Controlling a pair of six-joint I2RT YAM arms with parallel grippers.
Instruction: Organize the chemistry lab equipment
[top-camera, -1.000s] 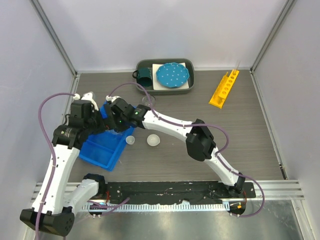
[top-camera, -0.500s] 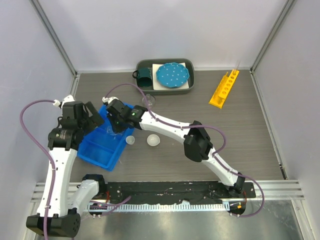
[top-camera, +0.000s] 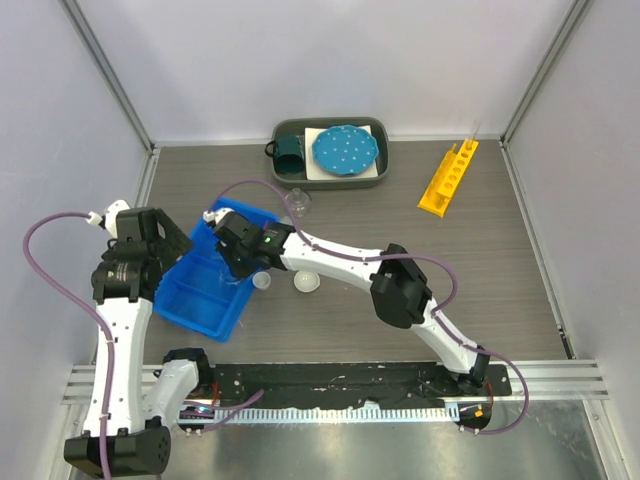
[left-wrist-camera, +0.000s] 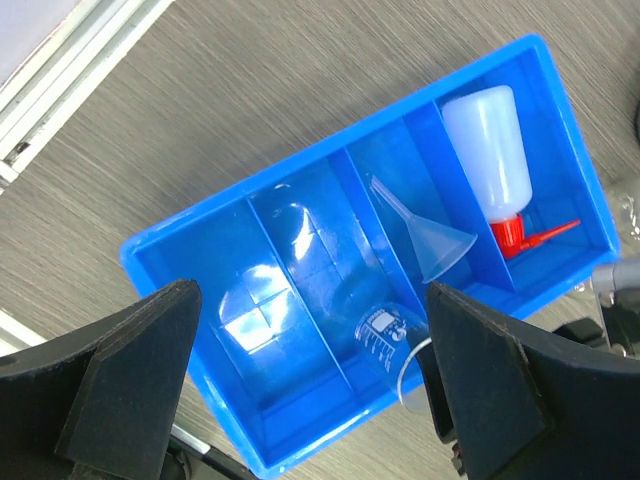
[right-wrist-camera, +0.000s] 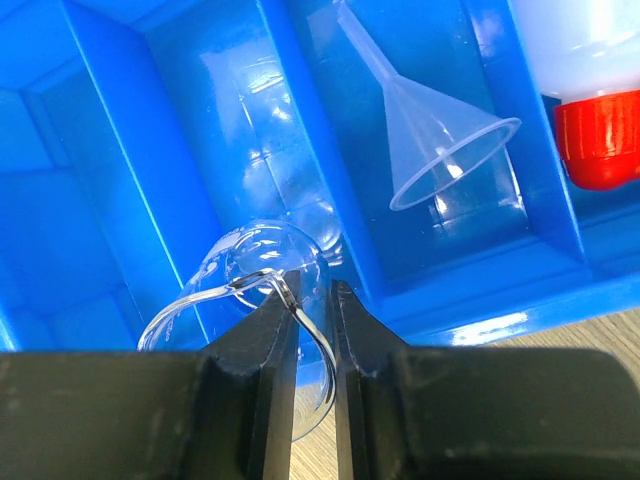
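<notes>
A blue divided bin (top-camera: 205, 322) sits on the table at the left. My right gripper (top-camera: 237, 262) is shut on the rim of a clear beaker (right-wrist-camera: 245, 270) and holds it tilted over a middle compartment of the bin (right-wrist-camera: 470, 310). A clear funnel (right-wrist-camera: 440, 150) lies in the neighbouring compartment. The white squeeze bottle with red nozzle (left-wrist-camera: 490, 150) lies in the end one. My left gripper (top-camera: 168, 240) is open and empty above the bin's left side (left-wrist-camera: 330, 148), with the beaker (left-wrist-camera: 385, 335) between its fingers' view. A small clear flask (top-camera: 297, 199) stands right of the bin's back end. Two small round dishes (top-camera: 261, 281) (top-camera: 306, 281) lie right of it.
A grey tray (top-camera: 380, 172) at the back holds a teal mug (top-camera: 290, 152) and a blue white-dotted plate (top-camera: 345, 148). The long yellow holed rack (top-camera: 447, 177) lies at the back right. Side walls close in the table.
My left arm has drawn back to the left, off the bin. My right gripper has shifted slightly toward the bin's near side with the beaker still held.
</notes>
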